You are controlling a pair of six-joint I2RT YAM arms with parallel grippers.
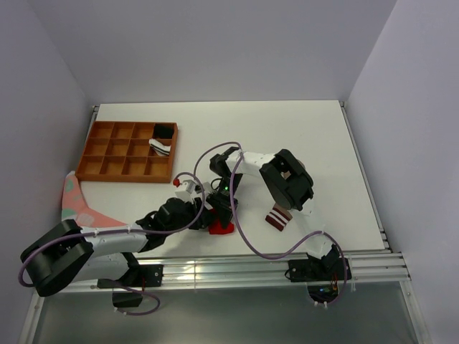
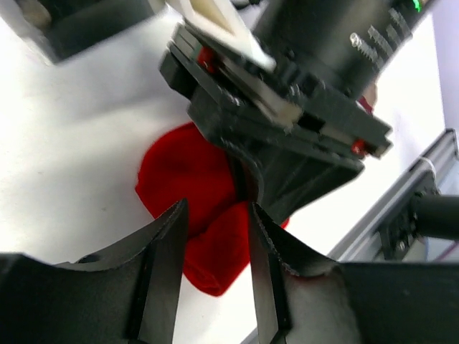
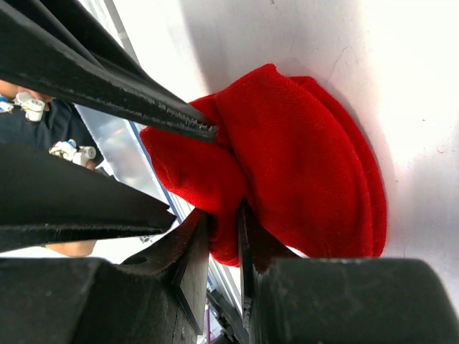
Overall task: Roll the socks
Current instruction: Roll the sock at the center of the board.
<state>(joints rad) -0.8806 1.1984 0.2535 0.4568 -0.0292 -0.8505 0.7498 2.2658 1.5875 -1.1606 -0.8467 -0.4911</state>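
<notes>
The bright red sock [image 1: 221,228] lies bunched on the white table near the front edge, between both grippers. Its white patch is hidden. My right gripper [image 3: 224,222] is shut on a fold at the edge of the red sock [image 3: 301,158]. My left gripper [image 2: 215,215] stands half closed, with the red sock [image 2: 183,172] lying below its tips. Its fingers [image 3: 143,100] are above the fabric in the right wrist view. Of the tan-brown sock, the maroon-and-white striped cuff [image 1: 278,218] and some of the tan-brown part show, lying under the right arm.
A brown compartment tray [image 1: 107,154] stands at the back left with dark and white items in two cells. A pink and teal sock [image 1: 79,204] lies by the left arm. The metal rail [image 1: 244,269] runs along the front edge. The right gripper's body [image 2: 287,107] is close above the left fingers.
</notes>
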